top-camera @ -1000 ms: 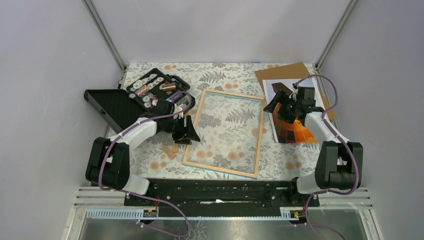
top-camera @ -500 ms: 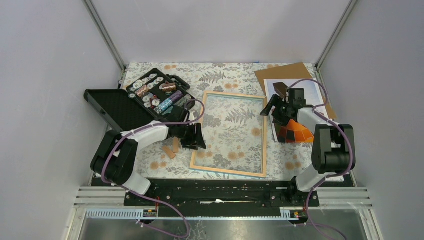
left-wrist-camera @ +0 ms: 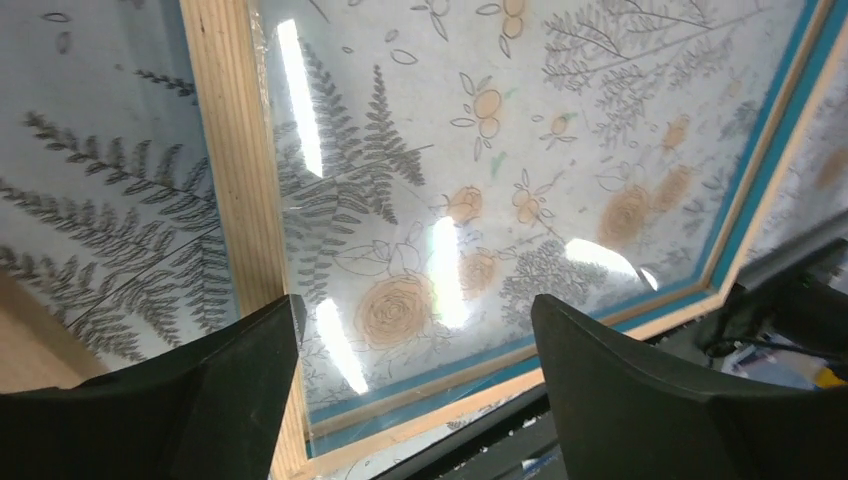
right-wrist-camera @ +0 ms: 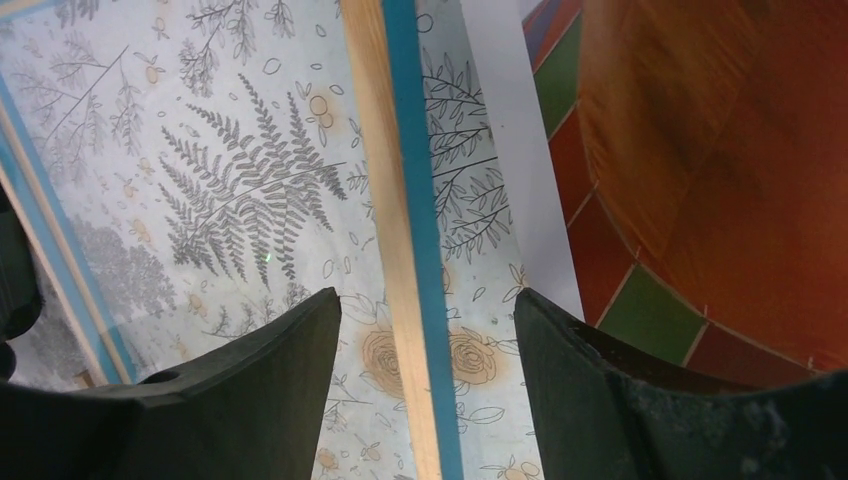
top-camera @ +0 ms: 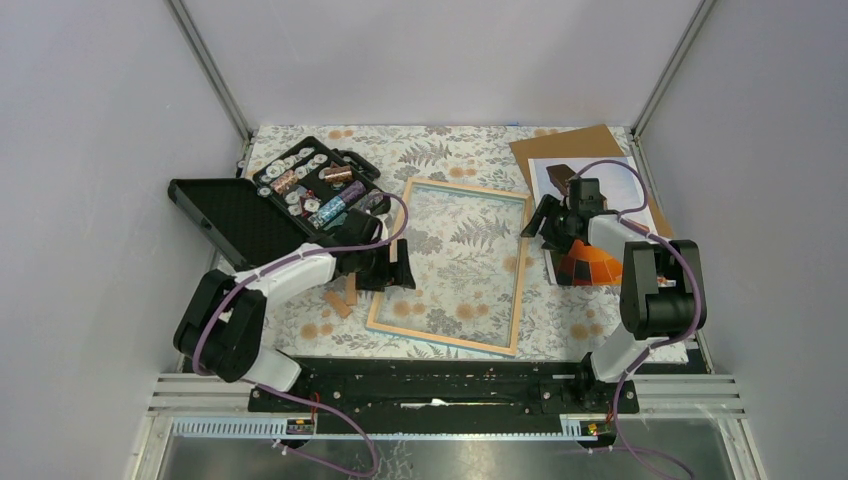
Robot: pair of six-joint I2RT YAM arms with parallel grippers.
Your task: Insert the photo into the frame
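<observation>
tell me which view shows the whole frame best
Top external: all four sides of the frame lie in view. Left wrist shows only two corners and pane; right wrist shows one rim strip beside the photo.

Frame back-up, photo outside.
Thin rectangular frame (top-camera: 455,262), wood rim over blue, clear pane, lies flat between left gripper (top-camera: 399,269) and right gripper (top-camera: 544,223); glossy orange-red balloon photo (top-camera: 588,268) lies face-up just outside the right gripper.

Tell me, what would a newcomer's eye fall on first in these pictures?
First, the large frame lying flat in the middle, wood side up. Then the bright orange photo to its right, and the open black case of small parts at the far left.
</observation>
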